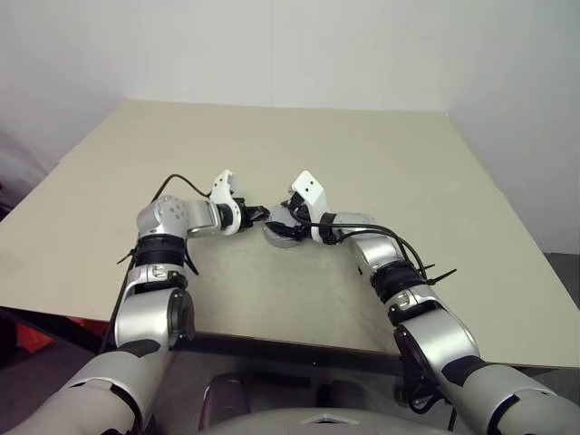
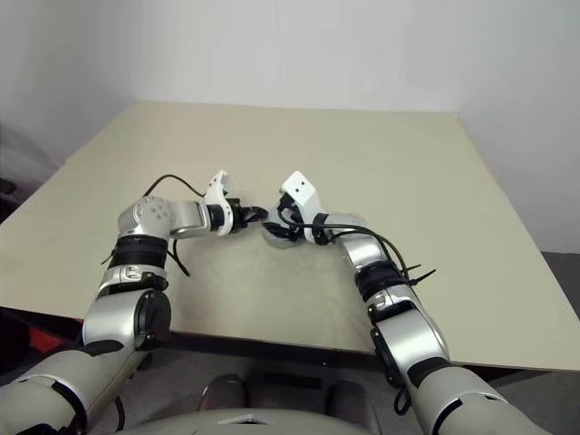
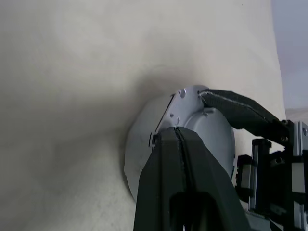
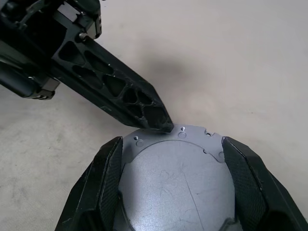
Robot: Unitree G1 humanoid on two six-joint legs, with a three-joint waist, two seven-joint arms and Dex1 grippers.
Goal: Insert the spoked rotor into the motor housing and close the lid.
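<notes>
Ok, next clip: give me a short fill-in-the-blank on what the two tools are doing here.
1. The round grey metal part is gripped between the fingers of the ____ tool.
2. The left tool has its fingers ____.
3. The left tool's tip meets the part at its ____.
4. Both tools work above a beige ____.

Missing words: right; shut; rim; table

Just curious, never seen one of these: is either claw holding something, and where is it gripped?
The right gripper clamps the motor housing across its sides. The shut left gripper holds nothing.
</notes>
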